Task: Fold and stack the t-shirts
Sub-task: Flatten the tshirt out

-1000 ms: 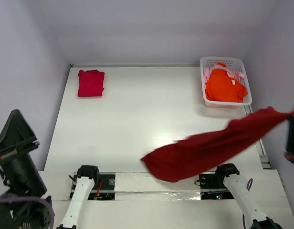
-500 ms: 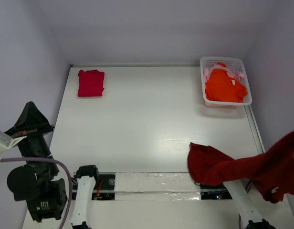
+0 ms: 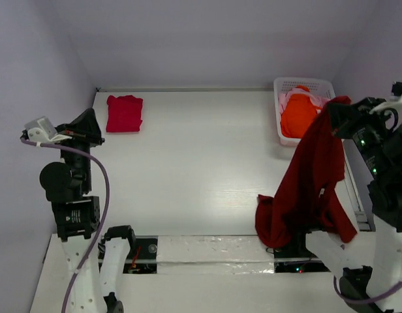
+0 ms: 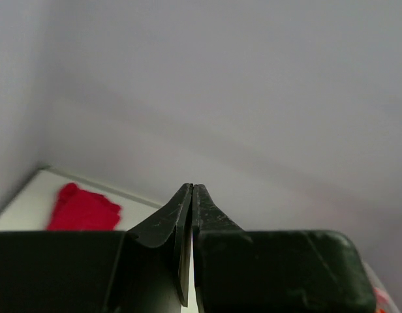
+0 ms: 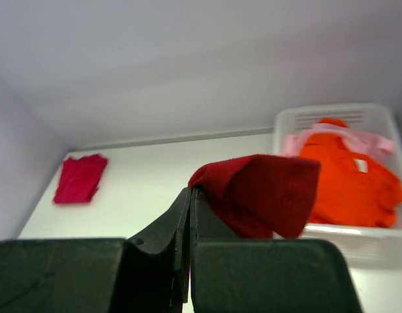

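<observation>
Holding dark red t-shirt point(image 3: 312, 176) aloft at near right of table point(image 3: 201, 169), pinched by one edge in clamped right gripper point(image 5: 190, 194), tail bunched at near edge | left gripper point(image 4: 191, 190) closed, empty, raised at left | advice: lower slowly, spread flat, catch second corner with left before folding | then stack on crimson-pink t-shirt point(image 3: 124, 113), far left corner

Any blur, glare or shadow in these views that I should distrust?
Top external: even, soft light, no glare; the hanging dark red cloth t-shirt is sharp. Left wrist: the folded crimson-pink cloth t-shirt looks slightly blurred. Right wrist: the white plastic lattice basket is pale and washed out.
</observation>
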You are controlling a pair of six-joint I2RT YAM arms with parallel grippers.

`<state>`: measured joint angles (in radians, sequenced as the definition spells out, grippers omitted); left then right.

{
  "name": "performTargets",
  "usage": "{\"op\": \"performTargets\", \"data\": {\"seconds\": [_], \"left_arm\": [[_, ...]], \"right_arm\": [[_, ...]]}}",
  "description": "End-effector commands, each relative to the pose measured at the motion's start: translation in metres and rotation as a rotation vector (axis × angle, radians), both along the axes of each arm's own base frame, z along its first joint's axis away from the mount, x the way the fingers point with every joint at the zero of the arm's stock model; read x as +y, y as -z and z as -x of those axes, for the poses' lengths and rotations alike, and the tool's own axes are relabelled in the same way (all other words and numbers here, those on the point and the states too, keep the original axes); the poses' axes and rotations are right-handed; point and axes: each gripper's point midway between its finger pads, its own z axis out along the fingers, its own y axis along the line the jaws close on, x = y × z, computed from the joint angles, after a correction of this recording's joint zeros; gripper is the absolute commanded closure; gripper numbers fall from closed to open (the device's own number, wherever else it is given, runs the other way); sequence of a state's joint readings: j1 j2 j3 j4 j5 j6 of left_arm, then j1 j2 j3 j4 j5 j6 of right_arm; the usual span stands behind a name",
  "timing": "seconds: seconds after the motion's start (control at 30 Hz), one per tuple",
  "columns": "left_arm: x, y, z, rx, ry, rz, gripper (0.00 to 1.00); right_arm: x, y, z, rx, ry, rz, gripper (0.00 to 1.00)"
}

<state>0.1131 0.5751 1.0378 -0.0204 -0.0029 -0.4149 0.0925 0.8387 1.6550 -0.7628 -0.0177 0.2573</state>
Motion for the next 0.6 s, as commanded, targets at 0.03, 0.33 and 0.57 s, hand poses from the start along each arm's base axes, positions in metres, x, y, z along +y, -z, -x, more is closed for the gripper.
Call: {"op": "performTargets", "data": {"seconds": [0.03,0.33,0.57], "left_arm": [[-0.059,-0.029,-0.009,-0.194,0.352,-0.002,1.0],[-0.195,0.002,-0.042,-0.16,0.983,0.088,0.52],[-0.269,0.062,-0.079,-0.029,1.131,0.187,0.29]], "right_arm": [[0.04,-0.046,-0.009,-0.092,-0.221,-0.029,1.0],[0.052,-0.064,-0.011,-0.076,-0.259,-0.041,1.0],[0.052,-0.078,-0.022,-0.07,-0.241,-0.032,1.0]]}}
